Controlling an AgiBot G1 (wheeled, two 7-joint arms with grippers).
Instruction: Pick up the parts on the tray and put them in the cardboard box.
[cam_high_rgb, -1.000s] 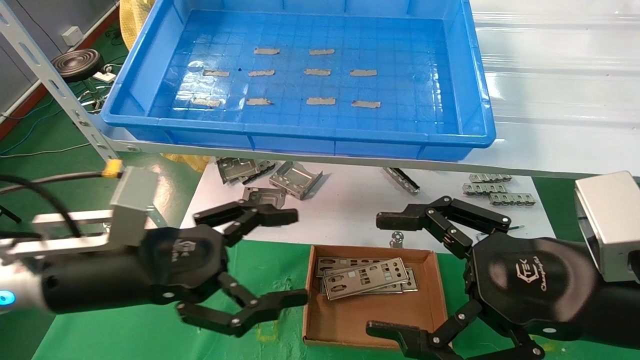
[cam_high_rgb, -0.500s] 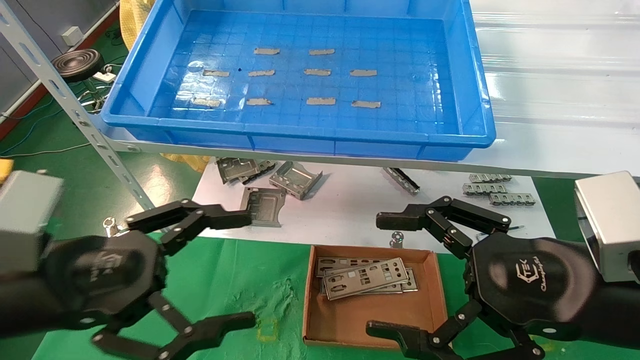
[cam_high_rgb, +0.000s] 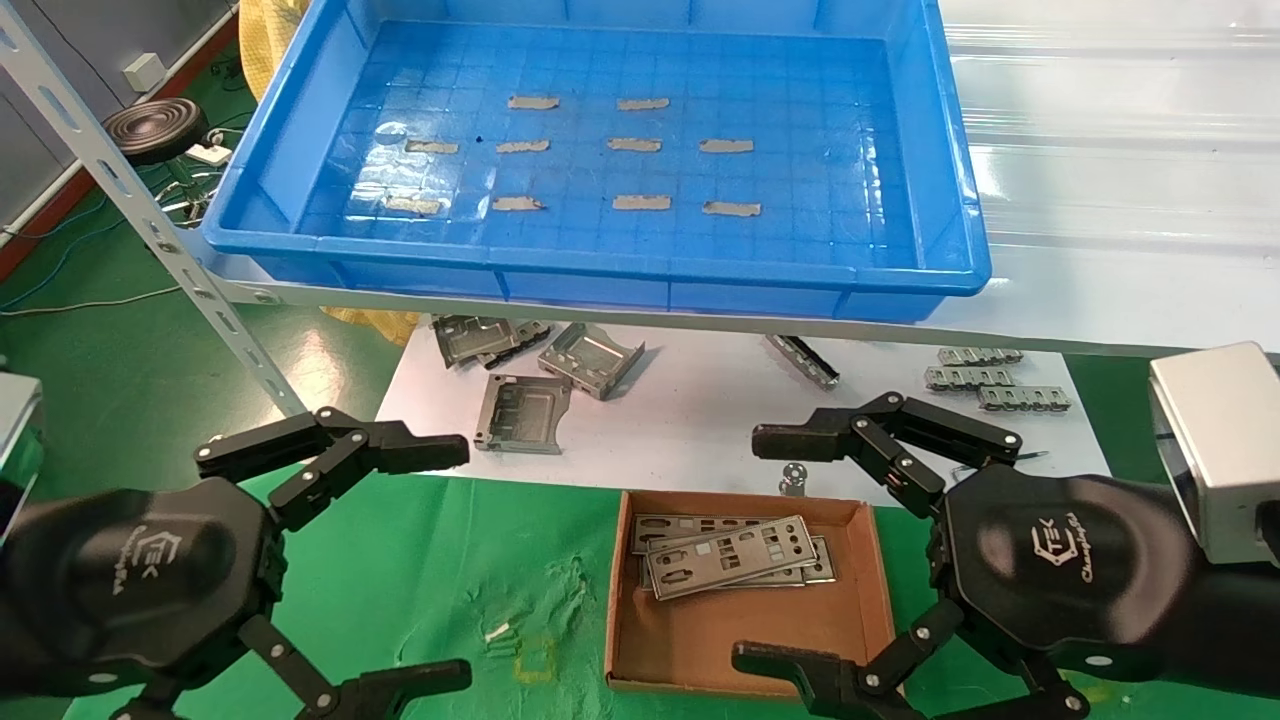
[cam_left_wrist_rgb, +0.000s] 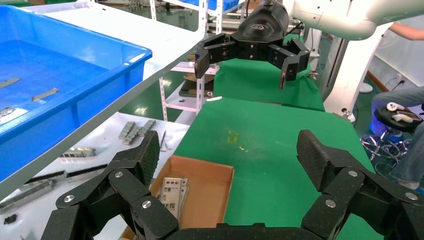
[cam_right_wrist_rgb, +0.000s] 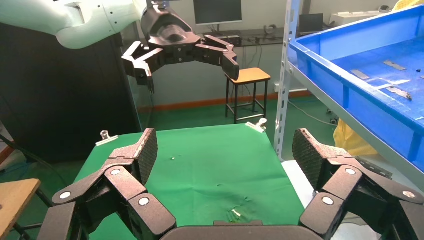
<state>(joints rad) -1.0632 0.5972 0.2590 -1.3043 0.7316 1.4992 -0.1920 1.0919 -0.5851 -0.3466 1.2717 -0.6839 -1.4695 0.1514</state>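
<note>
The blue tray (cam_high_rgb: 600, 272) sits on the raised shelf; its floor shows only grey tape strips (cam_high_rgb: 640, 202), no parts. A few flat silver parts (cam_high_rgb: 735, 560) lie stacked in the cardboard box (cam_high_rgb: 616, 600) on the green cloth. My left gripper (cam_high_rgb: 455, 565) hovers open and empty to the left of the box. My right gripper (cam_high_rgb: 755, 548) hangs open and empty over the box's right half. The left wrist view shows the box (cam_left_wrist_rgb: 210, 195) with the parts (cam_left_wrist_rgb: 170, 192) below my open left gripper (cam_left_wrist_rgb: 227, 155). The right wrist view shows my open right gripper (cam_right_wrist_rgb: 225, 155) over bare green cloth.
Folded metal brackets (cam_high_rgb: 590, 358) and small ribbed metal pieces (cam_high_rgb: 985, 382) lie on the white sheet behind the box, under the shelf. A slanted shelf post (cam_high_rgb: 150, 225) stands at the left. A small washer (cam_high_rgb: 793, 475) lies just behind the box.
My left gripper has drawn back to the left and toward the near edge, away from the box, still open. The right arm and the parts in the box have not moved.
</note>
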